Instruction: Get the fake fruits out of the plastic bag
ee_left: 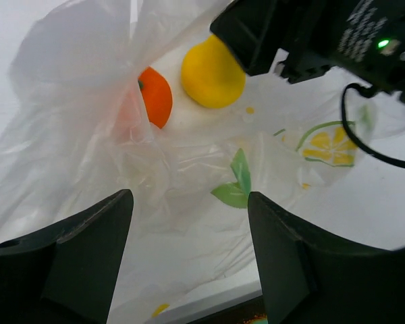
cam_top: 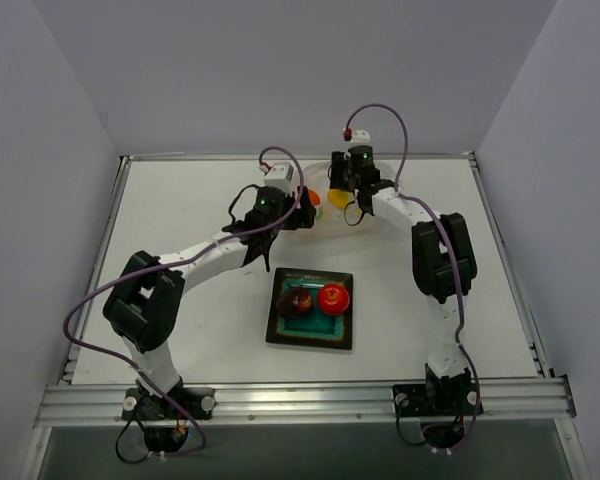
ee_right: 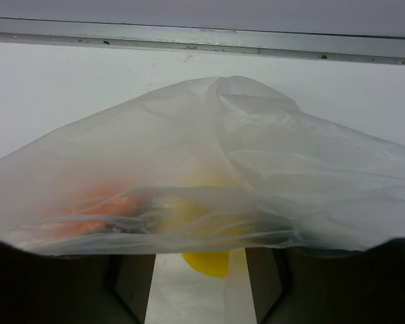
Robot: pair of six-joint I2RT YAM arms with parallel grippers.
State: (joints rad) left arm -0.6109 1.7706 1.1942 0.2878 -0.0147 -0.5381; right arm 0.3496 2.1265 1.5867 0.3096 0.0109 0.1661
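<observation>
The plastic bag (cam_top: 327, 214) lies at the back middle of the table, between both grippers. It fills the left wrist view (ee_left: 189, 169) and drapes over the right fingers in the right wrist view (ee_right: 256, 155). The orange fruit (ee_left: 155, 96) and the yellow fruit (ee_left: 211, 74) lie inside it, side by side. My left gripper (ee_left: 189, 202) is open and empty just above the bag. My right gripper (ee_right: 201, 270) is open at the bag, with the yellow fruit (ee_right: 206, 263) between its fingers, apart from them. The dark red fruit (cam_top: 300, 300) and the bright red fruit (cam_top: 332, 296) sit on the teal plate (cam_top: 280, 335).
The plate stands at the table's middle, just nearer than the bag; its dark rim shows at the bottom of the left wrist view (ee_left: 256, 317). A metal rail (ee_right: 202, 40) edges the far side of the table. Purple cables loop above both arms.
</observation>
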